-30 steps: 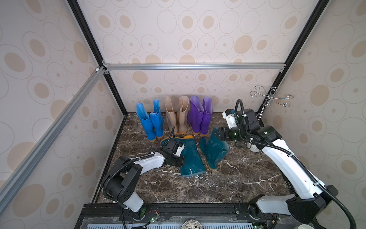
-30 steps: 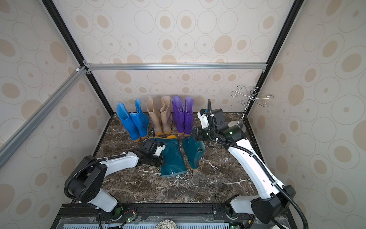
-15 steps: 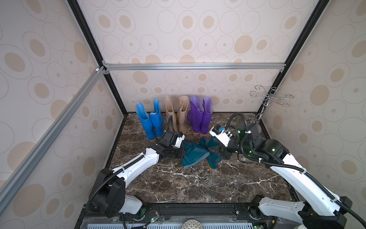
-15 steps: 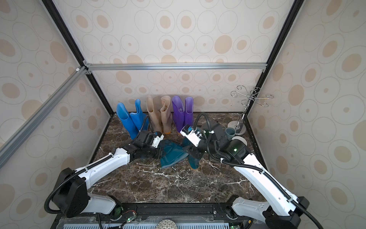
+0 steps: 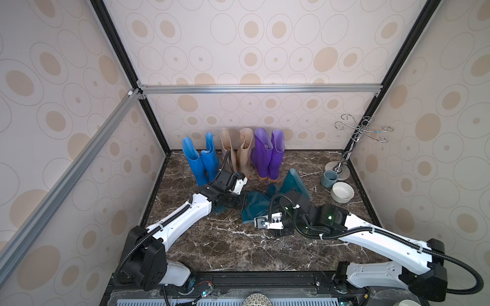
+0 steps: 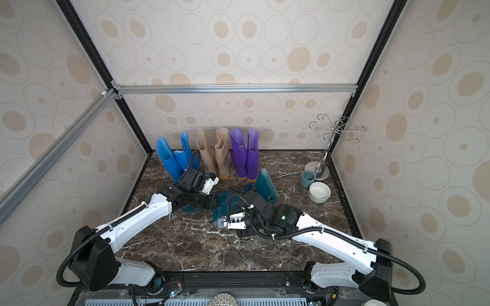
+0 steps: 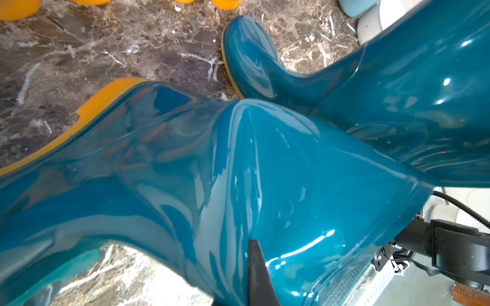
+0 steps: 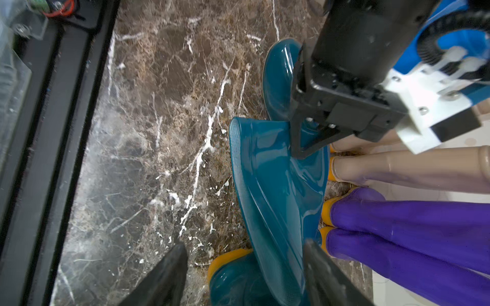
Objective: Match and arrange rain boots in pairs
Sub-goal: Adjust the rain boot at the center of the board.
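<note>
Blue (image 5: 201, 161), beige (image 5: 237, 152) and purple rain boots (image 5: 267, 155) stand in pairs along the back wall. One dark teal boot (image 5: 253, 208) lies on its side on the floor. My left gripper (image 5: 242, 202) is shut on the wall of its shaft (image 7: 265, 185), and only one finger (image 7: 258, 270) shows in the left wrist view. The other teal boot (image 5: 294, 182) leans just behind it, toe (image 7: 249, 58) toward the purple pair. My right gripper (image 8: 242, 254) is open, straddling the lying boot's shaft (image 8: 278, 190) and an orange-soled teal heel (image 8: 230, 278).
A grey-blue cup (image 5: 328, 178), a white bowl (image 5: 342, 193) and a chrome hook stand (image 5: 342, 165) occupy the back right corner. Walls close in the left, right and back. A black rail (image 8: 66, 106) edges the marble floor (image 5: 225, 246) at the front.
The left gripper carried its teal boot back toward the row and turned it sideways. The right arm swung from the back right to the front middle beside the teal boots, its jaws widening.
</note>
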Robot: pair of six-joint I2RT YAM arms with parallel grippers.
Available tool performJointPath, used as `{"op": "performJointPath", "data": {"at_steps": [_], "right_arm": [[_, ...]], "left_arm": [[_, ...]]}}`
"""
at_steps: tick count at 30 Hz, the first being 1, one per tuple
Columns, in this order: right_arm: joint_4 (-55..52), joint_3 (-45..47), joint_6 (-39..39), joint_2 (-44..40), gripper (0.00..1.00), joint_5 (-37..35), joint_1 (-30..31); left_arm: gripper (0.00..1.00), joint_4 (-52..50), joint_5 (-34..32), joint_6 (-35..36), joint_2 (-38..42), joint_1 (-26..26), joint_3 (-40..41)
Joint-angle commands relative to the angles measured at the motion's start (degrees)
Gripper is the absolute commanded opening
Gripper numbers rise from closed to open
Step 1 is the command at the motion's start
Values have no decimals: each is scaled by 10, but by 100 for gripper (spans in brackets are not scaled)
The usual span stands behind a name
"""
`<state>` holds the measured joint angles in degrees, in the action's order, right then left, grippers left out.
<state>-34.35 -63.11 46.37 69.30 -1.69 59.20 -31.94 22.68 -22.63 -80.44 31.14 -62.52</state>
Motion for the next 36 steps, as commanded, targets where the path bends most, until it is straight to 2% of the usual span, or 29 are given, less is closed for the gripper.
{"op": "performJointPath", "data": {"at_steps": [1,5,10,14,19,21,25,27,29,31,33,36], "right_arm": [[43,8,60,25,74,-27,3],[64,9,72,62,75,-57,4],[75,9,82,85,76,-61,5],[91,7,87,111,76,-100,5],[110,-6,92,145,70,-154,4],[100,-22,88,155,59,-156,4],[61,-59,62,163,12,-136,5],[43,-73,45,157,0,-123,5],[24,-85,29,147,0,-105,6],[3,-99,9,137,0,-77,7],[-20,-117,-17,132,0,-53,7],[-66,-156,-57,136,0,-29,7]], "left_arm": [[1,7,5,29,26,-8,-42],[1,4,6,30,31,-11,-43],[1,3,9,30,35,-13,-43],[1,2,11,32,37,-13,-41],[0,-1,16,32,36,-14,-41],[0,-3,17,33,36,-14,-43],[3,-12,12,37,36,-14,-53],[11,-18,4,41,38,-15,-59],[22,-22,-6,44,41,-19,-67],[45,-30,-21,49,44,-24,-78],[50,-38,-37,56,48,-31,-91],[66,-41,-86,55,61,-44,-113]]}}
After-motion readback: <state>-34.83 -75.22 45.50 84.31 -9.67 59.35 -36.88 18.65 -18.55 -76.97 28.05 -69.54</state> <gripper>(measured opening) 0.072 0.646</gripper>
